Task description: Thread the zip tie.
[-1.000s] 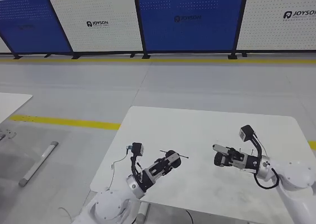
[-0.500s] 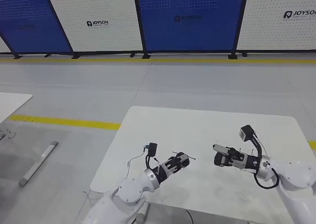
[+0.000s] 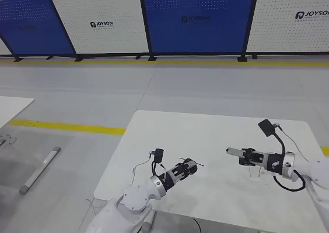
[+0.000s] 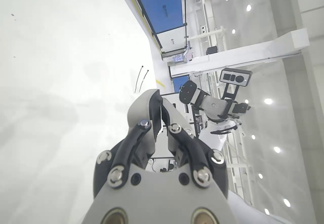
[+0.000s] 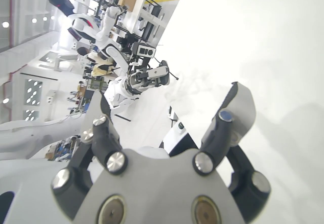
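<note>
I pinch the zip tie (image 5: 175,76) in my left claw (image 4: 159,98) above the tabletop's (image 3: 211,128) near edge; my right claw (image 5: 167,91) gapes open, facing it.

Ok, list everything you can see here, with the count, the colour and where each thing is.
zip ties: three, black, one pinched in the left gripper above the table, two on the table near the right gripper
table: one, white, under both arms
second table: one, white, off to the left across the floor
wall panels: several, blue and white, along the far side of the floor
floor stripes: two, yellow, on the grey floor
left gripper: one, grey and black, shut on a zip tie
right gripper: one, grey and black, open, empty, facing the left gripper
</note>
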Robot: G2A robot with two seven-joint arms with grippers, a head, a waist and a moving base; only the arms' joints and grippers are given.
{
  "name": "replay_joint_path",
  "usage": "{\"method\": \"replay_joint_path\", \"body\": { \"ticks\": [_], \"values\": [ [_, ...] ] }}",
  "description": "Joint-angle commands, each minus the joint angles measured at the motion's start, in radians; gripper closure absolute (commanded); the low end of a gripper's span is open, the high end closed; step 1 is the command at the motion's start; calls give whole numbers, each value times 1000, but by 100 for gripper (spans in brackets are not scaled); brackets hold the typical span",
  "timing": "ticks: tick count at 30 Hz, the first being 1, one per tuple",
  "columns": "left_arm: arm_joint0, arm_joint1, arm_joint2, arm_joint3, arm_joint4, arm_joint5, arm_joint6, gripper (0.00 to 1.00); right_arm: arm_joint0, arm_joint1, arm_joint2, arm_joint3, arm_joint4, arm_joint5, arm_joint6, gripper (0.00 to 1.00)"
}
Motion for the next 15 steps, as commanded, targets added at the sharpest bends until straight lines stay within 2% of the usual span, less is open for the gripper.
{"method": "replay_joint_path", "body": {
  "ticks": [1,4,7,15],
  "values": [
    [0,0,0,0,0,0,0,100,-2,11,35,-7,-62,59,20,0],
    [0,0,0,0,0,0,0,100,14,23,39,1,-207,175,33,0],
    [0,0,0,0,0,0,0,100,27,25,-2,-4,-341,220,14,0],
    [0,0,0,0,0,0,0,100,27,25,-2,-4,-341,220,14,0]
  ]
}}
